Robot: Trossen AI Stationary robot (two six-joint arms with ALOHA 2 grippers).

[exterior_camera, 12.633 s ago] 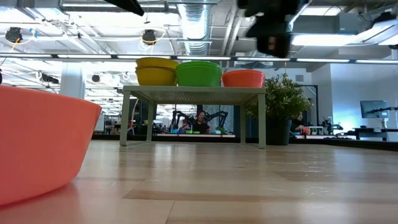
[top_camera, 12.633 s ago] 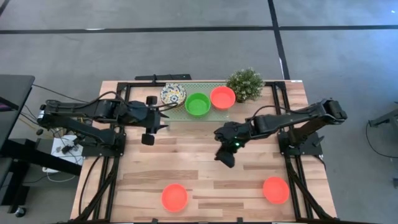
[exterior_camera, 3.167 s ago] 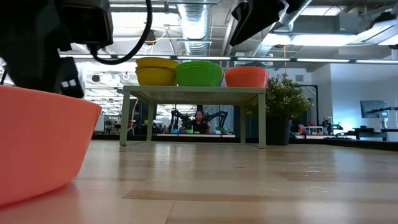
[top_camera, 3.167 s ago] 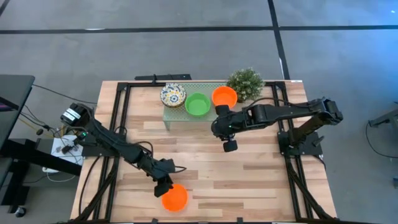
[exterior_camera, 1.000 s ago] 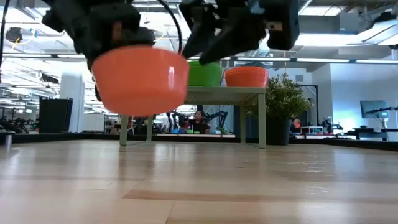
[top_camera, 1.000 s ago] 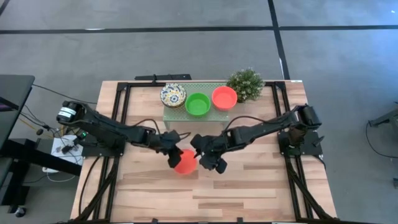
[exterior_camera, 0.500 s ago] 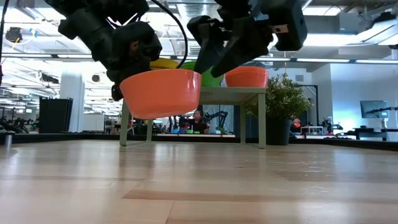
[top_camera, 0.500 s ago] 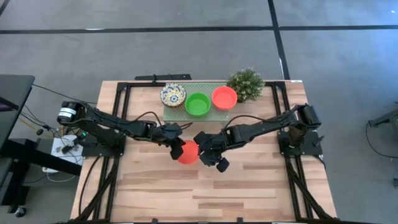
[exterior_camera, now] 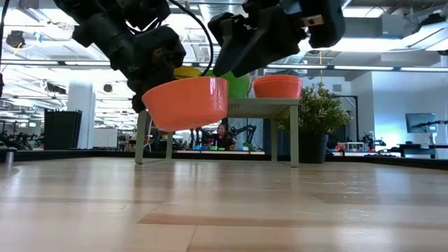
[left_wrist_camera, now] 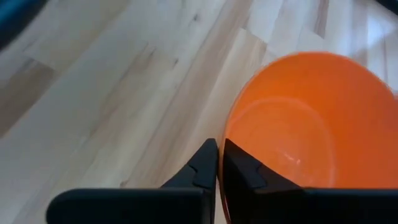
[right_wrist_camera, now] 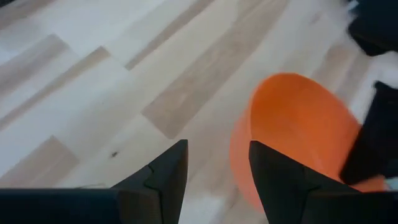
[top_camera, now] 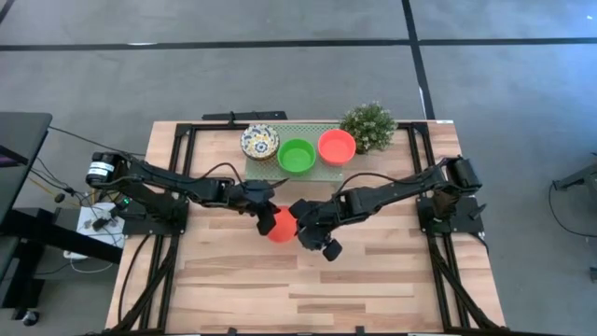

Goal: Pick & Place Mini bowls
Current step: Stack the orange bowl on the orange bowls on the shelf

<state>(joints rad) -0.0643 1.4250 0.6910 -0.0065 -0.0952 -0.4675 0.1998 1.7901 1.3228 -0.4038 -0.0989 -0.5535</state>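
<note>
left gripper (left_wrist_camera: pixel 217 163) reaching low to mid-table, fingers pinched on the rim of a red-orange bowl (top_camera: pixel 280 225) held up off the table, right gripper (right_wrist_camera: pixel 217 163) stretched out beside it, fingers apart

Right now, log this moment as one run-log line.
left hand: shut on red-orange bowl rim, lifted above table | right hand: open, beside bowl | shelf: patterned, green, red-orange bowls

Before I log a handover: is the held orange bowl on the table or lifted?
Lifted. The orange bowl hangs above the table, its rim pinched by the left gripper.
</note>
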